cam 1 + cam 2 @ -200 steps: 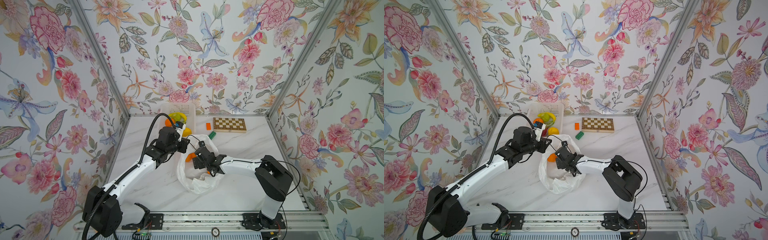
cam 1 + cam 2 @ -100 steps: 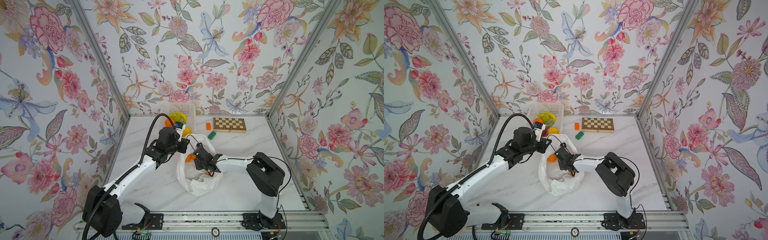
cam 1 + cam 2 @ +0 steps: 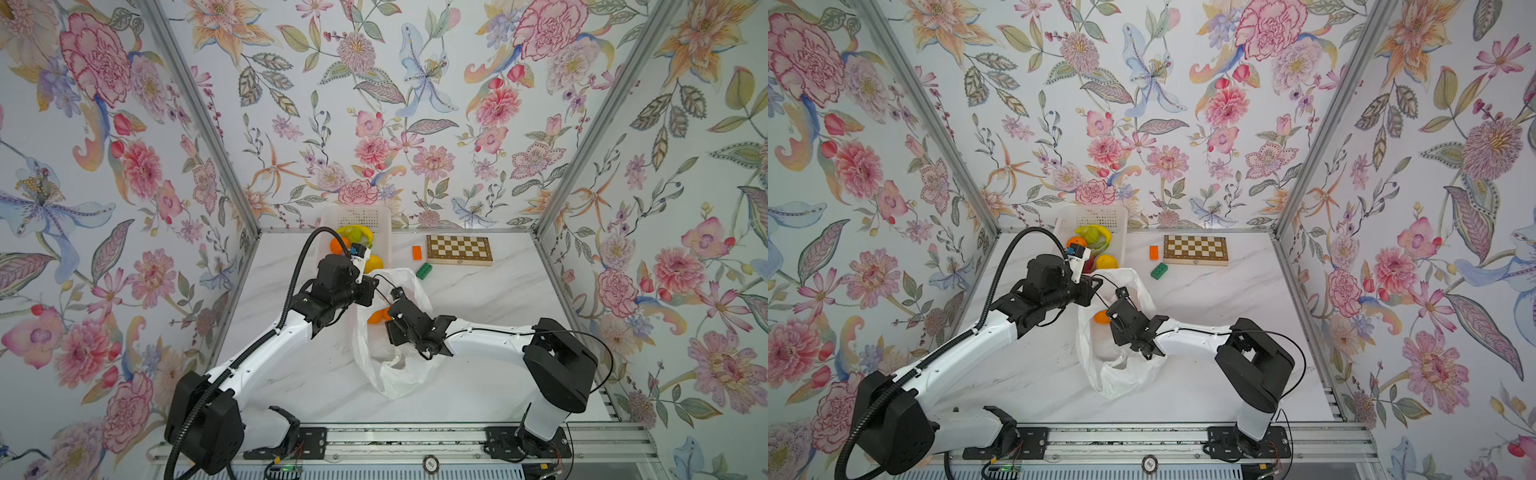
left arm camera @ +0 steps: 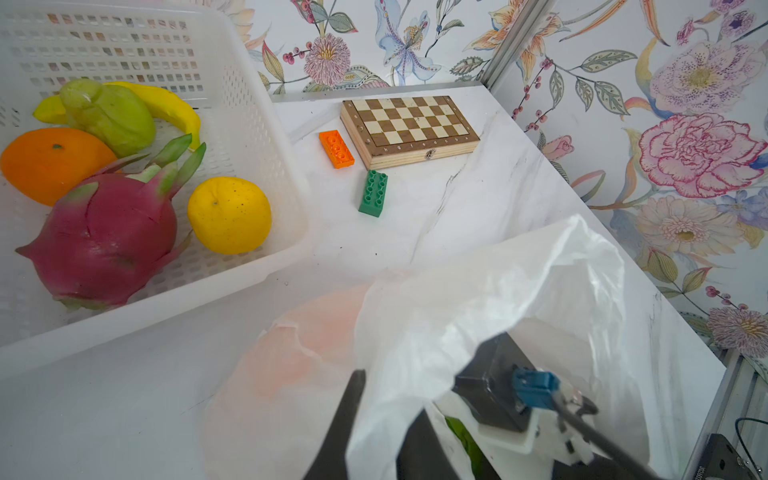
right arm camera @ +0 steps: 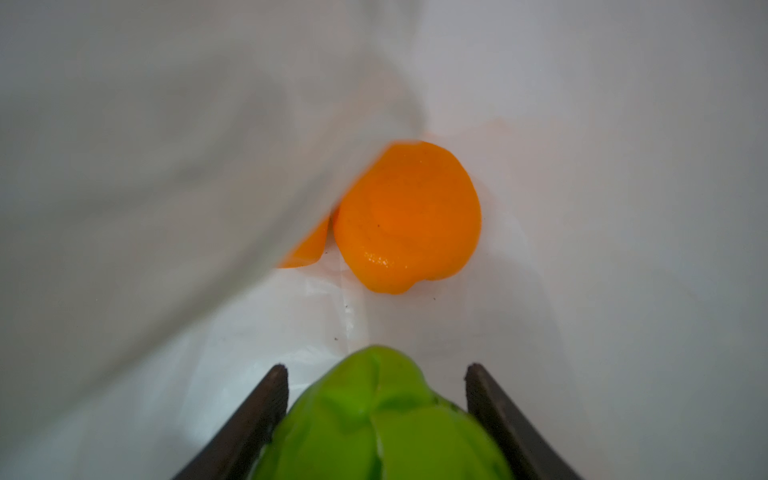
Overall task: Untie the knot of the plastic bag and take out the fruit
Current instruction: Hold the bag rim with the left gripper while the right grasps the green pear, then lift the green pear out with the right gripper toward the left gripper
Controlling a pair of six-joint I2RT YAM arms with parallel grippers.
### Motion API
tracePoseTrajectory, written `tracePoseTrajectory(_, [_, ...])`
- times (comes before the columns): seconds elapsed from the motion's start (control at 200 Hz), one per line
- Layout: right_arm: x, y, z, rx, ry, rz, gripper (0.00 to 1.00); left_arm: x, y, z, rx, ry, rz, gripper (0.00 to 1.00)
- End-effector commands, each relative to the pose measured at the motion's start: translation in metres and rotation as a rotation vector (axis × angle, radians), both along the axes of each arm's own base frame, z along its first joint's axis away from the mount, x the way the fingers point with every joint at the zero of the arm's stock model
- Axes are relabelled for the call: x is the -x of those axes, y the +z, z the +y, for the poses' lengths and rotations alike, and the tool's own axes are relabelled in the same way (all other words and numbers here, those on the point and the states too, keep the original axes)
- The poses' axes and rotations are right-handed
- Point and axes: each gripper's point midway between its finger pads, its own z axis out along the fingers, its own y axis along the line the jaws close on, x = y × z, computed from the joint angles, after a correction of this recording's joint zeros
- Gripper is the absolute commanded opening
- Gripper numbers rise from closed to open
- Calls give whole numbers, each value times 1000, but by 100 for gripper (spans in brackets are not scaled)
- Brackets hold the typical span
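The bag [image 3: 392, 374] is lying open mid-table, just in front of the basket [image 3: 385, 239], and the left gripper [image 4: 386, 397] is pinching its rim between nearly closed jaws. The right gripper [image 5: 376, 370] is reaching inside the bag, its half-open jaws pressing on both sides of a green fruit [image 5: 382, 424]. An orange [image 5: 407, 220] is sitting just beyond its fingertips, apart from them, against the plastic.

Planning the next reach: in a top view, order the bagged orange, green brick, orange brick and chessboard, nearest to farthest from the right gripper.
1. Orange, inside the bag, just ahead of the right gripper.
2. Green brick, just behind the bag.
3. Orange brick, farther back.
4. Chessboard, back right.
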Motion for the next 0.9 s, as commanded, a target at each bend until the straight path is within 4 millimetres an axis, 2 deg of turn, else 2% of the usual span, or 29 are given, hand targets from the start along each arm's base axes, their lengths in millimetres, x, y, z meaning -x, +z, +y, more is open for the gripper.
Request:
tracePoseTrajectory(0.0, [12,9,3,-52,15,-2,53,-2,1,-2,4,14,-6,17])
tracePoseTrajectory(0.145, [28,19,10,-107,58,7,52,-3,0,-2,3,17,-1,17])
tracePoseTrajectory(0.32, [39,43,15,-212,89,11,51,-3,2,0,2,25,-7,20])
tracePoseTrajectory(0.495, [44,85,24,-365,126,-29,50,-4,4,1,-4,33,-15,31])
tracePoseTrajectory(0.57, [44,102,24,-406,127,-53,50,-3,8,2,3,35,-25,33])
tracePoseTrajectory(0.751, [41,139,18,-529,100,-74,50,-1,15,3,7,28,-54,45])
tracePoseTrajectory(0.896, [36,176,9,-687,69,-96,50,4,22,5,22,23,-87,58])
